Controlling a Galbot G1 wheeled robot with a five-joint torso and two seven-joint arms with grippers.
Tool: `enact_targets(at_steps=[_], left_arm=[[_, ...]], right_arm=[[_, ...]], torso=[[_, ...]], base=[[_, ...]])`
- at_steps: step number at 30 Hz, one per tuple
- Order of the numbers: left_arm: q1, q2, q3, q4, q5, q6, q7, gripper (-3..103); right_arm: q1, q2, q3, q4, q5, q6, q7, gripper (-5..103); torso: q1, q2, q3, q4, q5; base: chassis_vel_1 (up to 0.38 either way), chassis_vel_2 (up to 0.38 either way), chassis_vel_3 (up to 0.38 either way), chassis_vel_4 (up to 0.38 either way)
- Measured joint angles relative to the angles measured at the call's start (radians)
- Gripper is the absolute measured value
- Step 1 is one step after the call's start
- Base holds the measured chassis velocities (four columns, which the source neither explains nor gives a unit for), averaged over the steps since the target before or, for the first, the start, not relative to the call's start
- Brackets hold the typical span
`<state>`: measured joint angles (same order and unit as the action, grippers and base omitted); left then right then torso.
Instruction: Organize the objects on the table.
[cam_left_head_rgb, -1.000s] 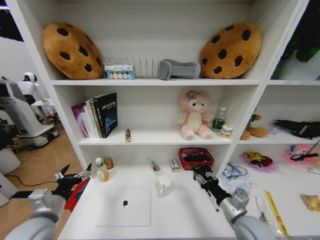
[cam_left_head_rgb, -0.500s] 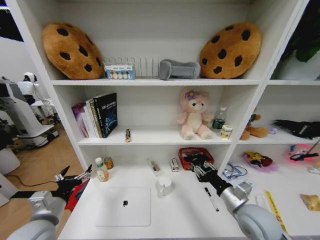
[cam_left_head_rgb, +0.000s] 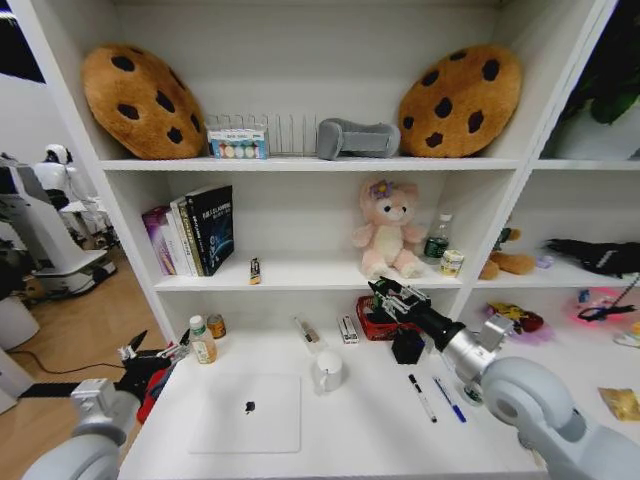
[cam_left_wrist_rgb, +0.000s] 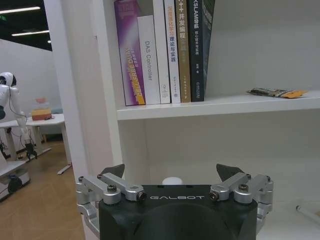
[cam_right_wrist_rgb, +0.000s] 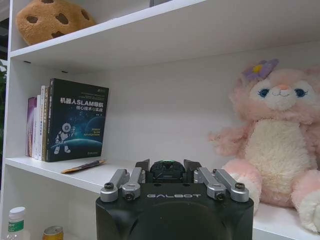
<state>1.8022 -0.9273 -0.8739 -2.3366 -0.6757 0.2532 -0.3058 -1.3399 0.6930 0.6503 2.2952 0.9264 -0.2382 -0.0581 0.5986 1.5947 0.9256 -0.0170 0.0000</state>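
Desk of white, set under a wall of shelves, carries the clutter we are asked to put in order. The silver laptop lies shut and flat near the front edge, left of the middle. It takes up the most room, and we judge it is being left alone while the smaller things are sorted around it.

Over the back right part of the surface, the right gripper hangs raised above a red basket. Its jaws are closed on a small dark-and-green object. This may be the toy car, though we cannot tell. The height suggests a carry rather than a set-down.

At the left edge of the surface, the left gripper waits with its jaws spread and nothing between them. It is apparently parked there to stay out of the working arm's way.

The white mug stands upright just behind the laptop's right rear corner. The black pen cup stands just in front of the basket, below the raised gripper, a likely home for loose pens.

A black marker and a blue pen lie side by side, apart, toward the right edge and not yet in the cup. A small bottle and a can stand at the back left corner.
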Motion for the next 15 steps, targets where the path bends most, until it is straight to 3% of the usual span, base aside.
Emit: enact_targets(at_steps=[7,15], left_arm=[[0.02,0.017,-0.021,0.009,0.002,-0.008,0.005,100],[0.052,-0.006,-0.051,0.018,0.001,-0.017,0.004,100]], right_arm=[[0.067,-0.001,-0.008,-0.049,0.012,0.004,-0.005,37],[0.268,-0.006,-0.139,-0.178,0.039,0.015,-0.031,37]], torso=[[0.0,0.0,0.0,-0.0008,0.0001],[0.0,0.0,0.0,-0.0004,-0.0001]], base=[[0.0,0.0,0.0,0.0],[0.0,0.0,0.0,0.0]])
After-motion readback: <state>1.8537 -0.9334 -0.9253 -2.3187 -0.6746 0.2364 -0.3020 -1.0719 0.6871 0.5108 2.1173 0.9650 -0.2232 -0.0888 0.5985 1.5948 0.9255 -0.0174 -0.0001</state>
